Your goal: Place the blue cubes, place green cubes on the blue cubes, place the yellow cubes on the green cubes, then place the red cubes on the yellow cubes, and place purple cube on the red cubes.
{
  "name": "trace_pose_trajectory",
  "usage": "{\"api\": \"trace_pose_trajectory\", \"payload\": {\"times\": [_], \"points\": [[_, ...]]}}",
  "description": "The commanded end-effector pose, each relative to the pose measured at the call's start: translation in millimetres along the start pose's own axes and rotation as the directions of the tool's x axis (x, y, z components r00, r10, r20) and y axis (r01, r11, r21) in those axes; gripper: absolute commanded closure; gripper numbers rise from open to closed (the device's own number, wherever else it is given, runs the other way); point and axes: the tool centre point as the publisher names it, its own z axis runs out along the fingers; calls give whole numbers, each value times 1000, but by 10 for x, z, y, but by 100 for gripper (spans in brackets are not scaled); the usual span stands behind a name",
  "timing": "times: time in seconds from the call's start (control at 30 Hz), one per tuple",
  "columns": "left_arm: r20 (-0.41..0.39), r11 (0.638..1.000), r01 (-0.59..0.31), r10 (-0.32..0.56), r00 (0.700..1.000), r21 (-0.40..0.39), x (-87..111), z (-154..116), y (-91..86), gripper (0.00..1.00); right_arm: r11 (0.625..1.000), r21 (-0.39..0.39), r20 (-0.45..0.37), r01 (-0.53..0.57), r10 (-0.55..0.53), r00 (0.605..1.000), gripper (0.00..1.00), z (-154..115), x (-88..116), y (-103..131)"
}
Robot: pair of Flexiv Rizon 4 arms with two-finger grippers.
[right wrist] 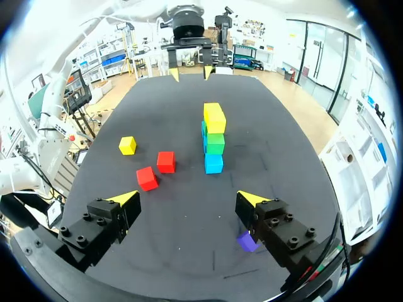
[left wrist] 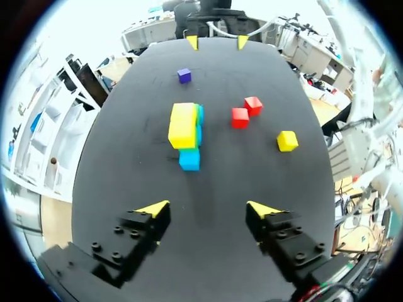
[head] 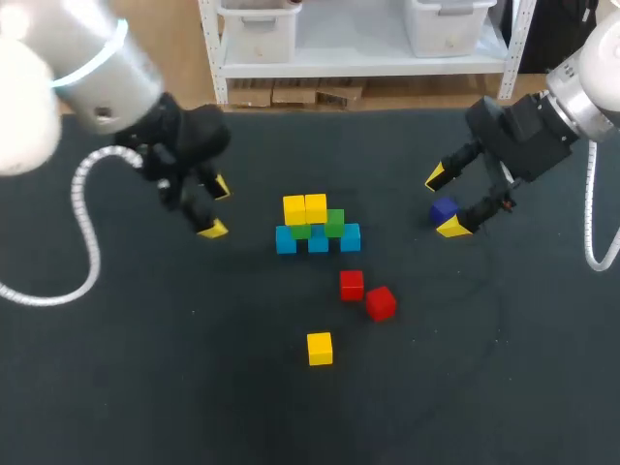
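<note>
Dark cloth covers the desk (head: 116,387), and every place is taken from the stack (head: 317,228) at its middle. Well to the left of the stack hangs the left pincer (head: 217,207), fingers spread wide and holding nothing. The stack has a row of blue cubes (head: 318,241) at the base, green cubes (head: 334,223) on them and two yellow cubes (head: 305,208) on top toward its left end; the right-hand green looks bare. In front of the stack, apart from it, lie two red cubes (head: 365,293), and farther out one loose yellow cube (head: 320,348). To the right of the stack sits the purple cube (head: 444,209) on the desk, close to one finger of the right pincer (right wrist: 188,197), which is wide open and grips nothing. The likely risk is order: closing on the purple one now would take the last piece first. Setting the loose yellow beside its neighbours could also shove them off the greens if it comes down skewed, since the cubes sit tight together.
</note>
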Motion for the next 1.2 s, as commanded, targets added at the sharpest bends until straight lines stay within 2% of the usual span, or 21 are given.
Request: {"api": "trace_pose_trajectory", "payload": {"times": [0.03, 0.3, 0.5, 0.93, 1.0, 1.07, 1.2], "points": [[114, 1000, -22, 22, 993, -5, 219, -108, -123, 0, 1000, -1, 2, 1, -1, 1000, 0, 4, 2, -7], [107, 997, -77, 73, 992, 28, 394, -185, -167, 0, 1000, -1, 2, 1, -1, 1000, 0, 4, 2, -7], [99, 994, -105, 102, 990, 33, 400, -228, -179, 0, 1000, -1, 2, 1, -1, 1000, 0, 4, 2, -7], [99, 994, -105, 102, 990, 33, 400, -228, -179, 0, 1000, -1, 2, 1, -1, 1000, 0, 4, 2, -7], [99, 994, -105, 102, 990, 33, 400, -228, -179, 0, 1000, 22, -31, 21, -21, 999, 0, 29, -83, 77], [99, 994, -105, 102, 990, 33, 400, -228, -179, 0, 998, 45, -12, 35, -34, 999, 0, 114, -176, 196], [99, 994, -105, 102, 990, 33, 400, -228, -179, 0, 997, 41, 37, 73, -74, 997, 0, 392, -349, 491]]}}
